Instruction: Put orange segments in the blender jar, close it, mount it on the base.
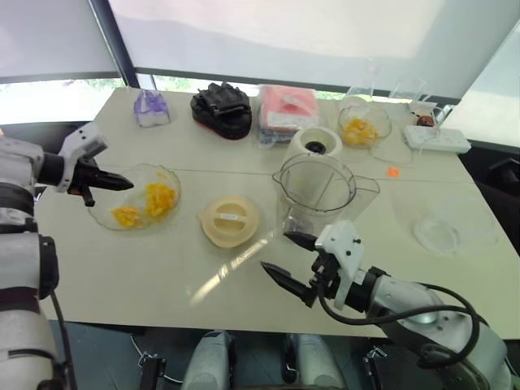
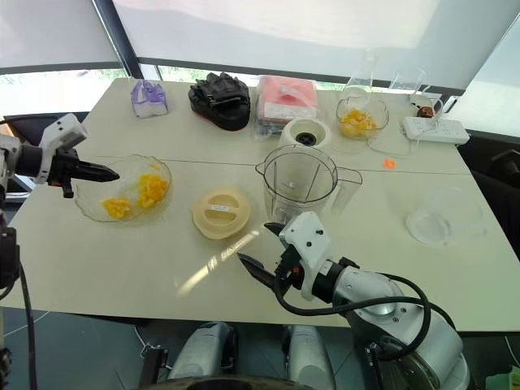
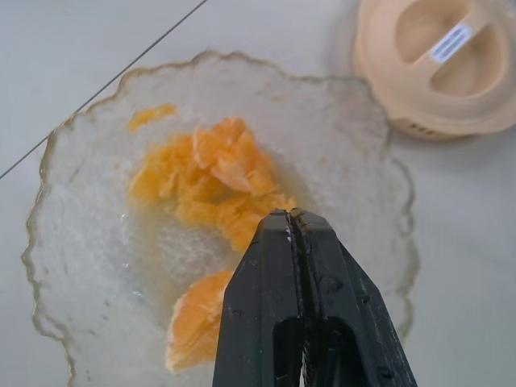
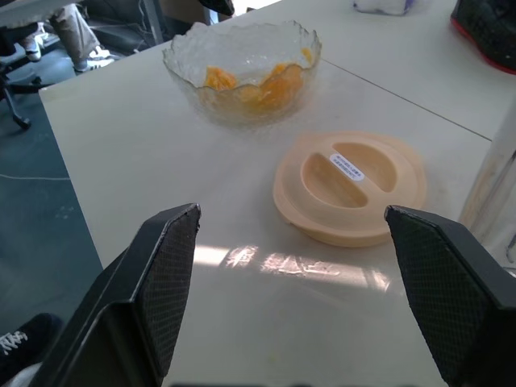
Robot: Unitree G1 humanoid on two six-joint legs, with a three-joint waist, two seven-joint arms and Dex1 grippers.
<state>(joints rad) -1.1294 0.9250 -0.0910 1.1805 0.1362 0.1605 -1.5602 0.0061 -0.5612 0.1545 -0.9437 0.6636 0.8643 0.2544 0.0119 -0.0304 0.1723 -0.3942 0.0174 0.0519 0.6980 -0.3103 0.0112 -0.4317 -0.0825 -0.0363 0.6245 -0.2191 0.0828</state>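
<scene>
**Inspector:** Left hand [image 1: 122, 184], condition and position?

**Assistant:** Fingers pressed fully together, tips meeting. No fruit can be seen between them. The hand hangs above the near-left rim of the wavy glass bowl [image 1: 104, 218], clear of the glass, pointing down and inward over it. The forearm comes in from the left of the bowl.

**Inspector:** Contents of that bowl?

**Assistant:** Orange segments [image 1: 158, 197] in two clumps, the larger at the middle and a smaller one towards the near rim. All lie in the bowl.

**Inspector:** Right hand [image 1: 286, 257]?

**Assistant:** Fingers spread wide, holding nothing. It is raised over the bench [image 1: 122, 276] well to the right of the bowl, just in front of the blender jar [image 1: 315, 191], pointing roughly level and back towards the bowl.

**Inspector:** The jar itself?

**Assistant:** Upright, open at the top, nothing visible inside, standing to the right of the bowl. The cream lid [image 1: 230, 220] lies flat between bowl and jar, apart from both.

**Inspector:** And the base [image 1: 315, 148]?

**Assistant:** Just behind the jar, dark socket facing up, nothing mounted. A second glass bowl [image 1: 364, 126] with orange pieces stands beyond it, at the far right from the first bowl.
</scene>
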